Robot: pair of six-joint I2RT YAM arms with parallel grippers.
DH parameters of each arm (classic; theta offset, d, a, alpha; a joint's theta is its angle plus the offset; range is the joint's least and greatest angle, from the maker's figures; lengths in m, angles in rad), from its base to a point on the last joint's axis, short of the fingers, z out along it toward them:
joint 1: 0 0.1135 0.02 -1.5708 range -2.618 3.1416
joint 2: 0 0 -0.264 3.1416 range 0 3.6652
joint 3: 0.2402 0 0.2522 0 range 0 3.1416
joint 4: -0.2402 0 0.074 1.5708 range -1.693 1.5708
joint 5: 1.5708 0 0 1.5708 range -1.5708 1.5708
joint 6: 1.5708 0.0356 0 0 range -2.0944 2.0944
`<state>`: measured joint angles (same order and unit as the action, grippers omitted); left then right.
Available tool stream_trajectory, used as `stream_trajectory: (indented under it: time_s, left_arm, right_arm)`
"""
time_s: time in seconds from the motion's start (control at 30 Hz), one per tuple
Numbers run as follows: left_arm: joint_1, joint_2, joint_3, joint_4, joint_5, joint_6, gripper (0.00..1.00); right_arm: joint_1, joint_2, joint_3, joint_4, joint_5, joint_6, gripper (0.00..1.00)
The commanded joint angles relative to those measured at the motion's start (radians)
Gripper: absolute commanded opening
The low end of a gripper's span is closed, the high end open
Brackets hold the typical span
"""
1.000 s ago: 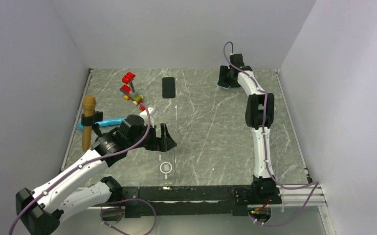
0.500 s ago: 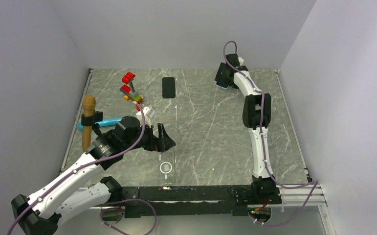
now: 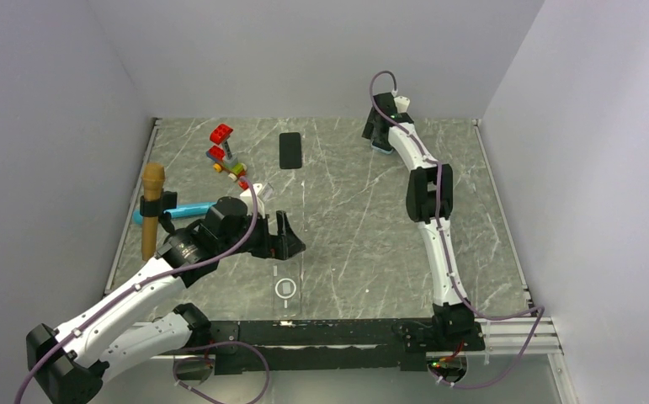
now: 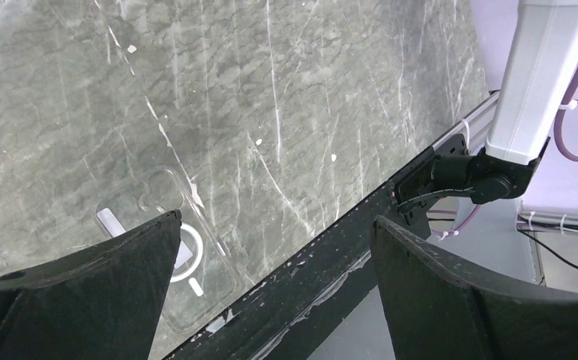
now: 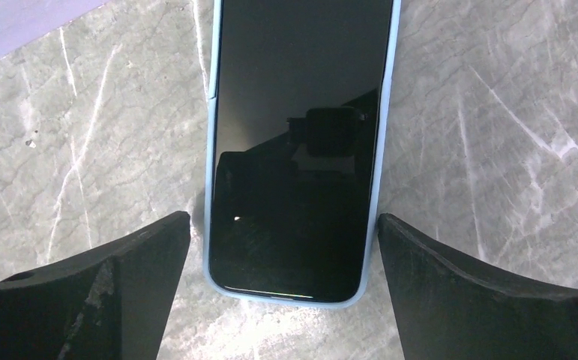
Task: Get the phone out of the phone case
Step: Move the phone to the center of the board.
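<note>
A phone with a dark screen in a light blue case (image 5: 297,150) lies flat on the marble table at the far back. My right gripper (image 5: 283,219) is open above it, one finger on each side of the phone's near end, not touching it. In the top view that gripper (image 3: 377,132) covers most of the phone. My left gripper (image 3: 293,245) is open and empty at the middle left, above a clear empty phone case (image 3: 285,289). The case also shows in the left wrist view (image 4: 169,247) under the left finger. A bare black phone (image 3: 289,151) lies at the back centre.
Red toy bricks (image 3: 225,154), a brown-handled tool (image 3: 150,210), a light blue object (image 3: 188,209) and a small white piece (image 3: 258,191) lie at the left. The black rail (image 4: 390,217) runs along the table's near edge. Walls close in on three sides.
My right gripper has moved only slightly at the back of the table, over the blue-cased phone. My left gripper shifted slightly and is back near where it was.
</note>
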<state>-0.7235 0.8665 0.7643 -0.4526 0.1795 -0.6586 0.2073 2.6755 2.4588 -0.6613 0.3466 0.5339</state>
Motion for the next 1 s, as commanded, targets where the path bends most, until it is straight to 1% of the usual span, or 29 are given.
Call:
stream_trajectory:
  time_s: [0.0,0.03,0.07,0.1,0.13,0.23,0.3,0.37,0.43,0.53,0.63,0.7,0.73,0.77,0.83,0.97]
  left_arm:
    - [-0.002,0.005,-0.001,0.060,0.020,-0.011,0.99]
    - [-0.001,0.009,-0.003,0.066,0.025,-0.012,0.99]
    - [-0.001,0.013,-0.005,0.073,0.027,-0.013,0.99]
    - [-0.001,0.017,-0.005,0.076,0.032,-0.015,0.99]
    - [-0.001,0.021,-0.005,0.080,0.038,-0.016,0.99]
    - [-0.001,0.022,-0.004,0.083,0.044,-0.019,0.99]
    - [-0.001,0.015,-0.005,0.081,0.042,-0.019,0.99]
    - [-0.001,0.005,-0.006,0.074,0.039,-0.019,0.99]
    - [-0.001,-0.007,-0.010,0.068,0.031,-0.019,0.99]
    - [-0.001,-0.027,-0.020,0.062,0.023,-0.020,0.99]
    - [-0.001,-0.039,-0.038,0.071,0.019,-0.021,0.99]
    - [-0.001,-0.036,-0.048,0.088,0.030,-0.023,0.99]
    - [-0.001,-0.032,-0.047,0.095,0.034,-0.023,0.99]
    - [-0.001,-0.026,-0.045,0.096,0.040,-0.024,0.99]
    - [-0.002,-0.017,-0.037,0.098,0.050,-0.024,1.00]
    - [-0.001,-0.027,-0.027,0.086,0.037,-0.022,1.00]
  right_arm:
    - [0.005,0.094,0.096,-0.215,0.048,-0.007,0.95]
    - [0.006,0.100,0.097,-0.232,0.046,-0.009,0.92]
    - [0.007,0.099,0.086,-0.239,0.038,-0.008,0.87]
    - [0.006,0.098,0.070,-0.244,0.028,-0.009,0.80]
    - [0.006,0.095,0.057,-0.252,0.020,-0.007,0.78]
    - [0.006,0.070,0.017,-0.260,-0.018,-0.009,0.73]
    - [0.006,0.022,-0.045,-0.251,-0.042,-0.017,0.71]
    - [0.006,-0.049,-0.143,-0.238,-0.057,-0.026,0.69]
    - [0.007,-0.140,-0.276,-0.214,-0.082,-0.040,0.68]
    - [0.017,-0.305,-0.530,-0.151,-0.111,-0.060,0.70]
    - [0.018,-0.492,-0.791,-0.016,-0.192,-0.083,0.74]
    - [0.017,-0.556,-0.895,0.036,-0.227,-0.095,0.85]
    - [0.016,-0.574,-0.920,0.052,-0.230,-0.099,0.93]
    - [0.013,-0.579,-0.931,0.066,-0.228,-0.102,0.98]
    - [0.005,-0.558,-0.910,0.061,-0.211,-0.096,1.00]
    - [-0.002,-0.451,-0.763,-0.014,-0.172,-0.062,1.00]
